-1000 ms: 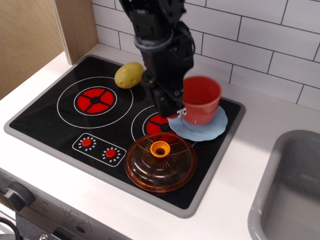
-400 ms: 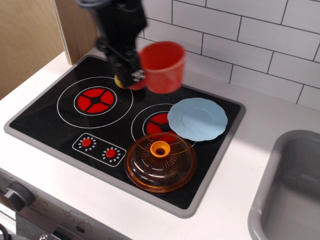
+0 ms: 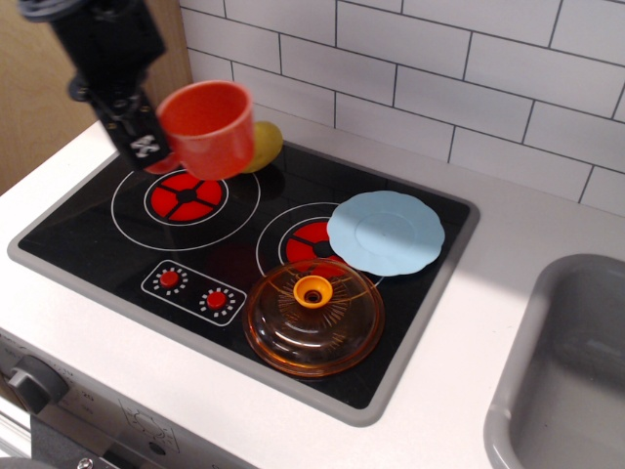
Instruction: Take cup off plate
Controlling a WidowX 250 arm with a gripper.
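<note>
The orange-red cup (image 3: 209, 129) hangs in the air above the left burner (image 3: 186, 196), held by its handle side. My gripper (image 3: 151, 149) is shut on the cup at its left, with the black arm rising to the top left corner. The pale blue scalloped plate (image 3: 386, 233) lies bare on the right part of the stovetop, well to the right of the cup.
A yellow potato (image 3: 264, 142) sits behind the cup at the stove's back edge. An amber domed lid (image 3: 312, 315) with an orange knob lies at the stove's front. Stove knobs (image 3: 193, 288) are front left. A grey sink (image 3: 571, 371) is at the right. A wooden panel (image 3: 39, 98) stands at left.
The cup was lifted off the plate and carried left, from over the plate to above the left burner. The plate stayed in place.
</note>
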